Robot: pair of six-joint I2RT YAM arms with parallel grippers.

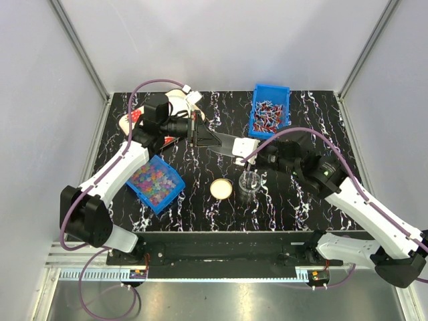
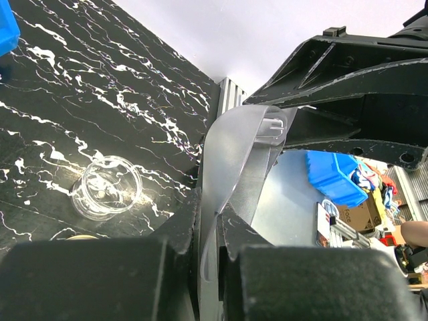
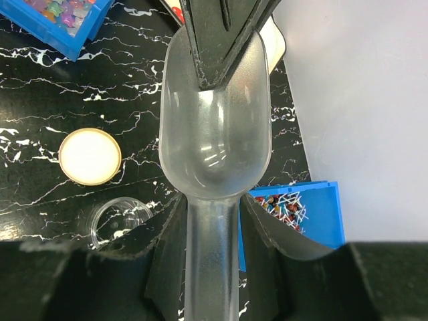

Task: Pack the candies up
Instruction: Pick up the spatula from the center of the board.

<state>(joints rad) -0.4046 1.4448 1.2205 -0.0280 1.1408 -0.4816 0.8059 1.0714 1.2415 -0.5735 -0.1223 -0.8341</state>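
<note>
Pinches in left hand (image 2: 212, 231), pressed together, bowl edge of clear scoop (image 3: 214, 134); flanks handle with right hand (image 3: 212, 214), gripping or not cannot tell. Looks barely begun: candies (image 1: 154, 179) untouched in blue bin (image 1: 172, 196), jar (image 1: 249, 182) seemingly empty; scooping, pouring left.

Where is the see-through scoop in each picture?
Top external: the scoop is in the middle of the table, just above the clear jar in the picture.
Left wrist: scoop seen edge-on at the centre; clear jar at lower left.
Right wrist: scoop fills the centre; clear jar at lower left.
Shared landmark: the clear jar.
</note>
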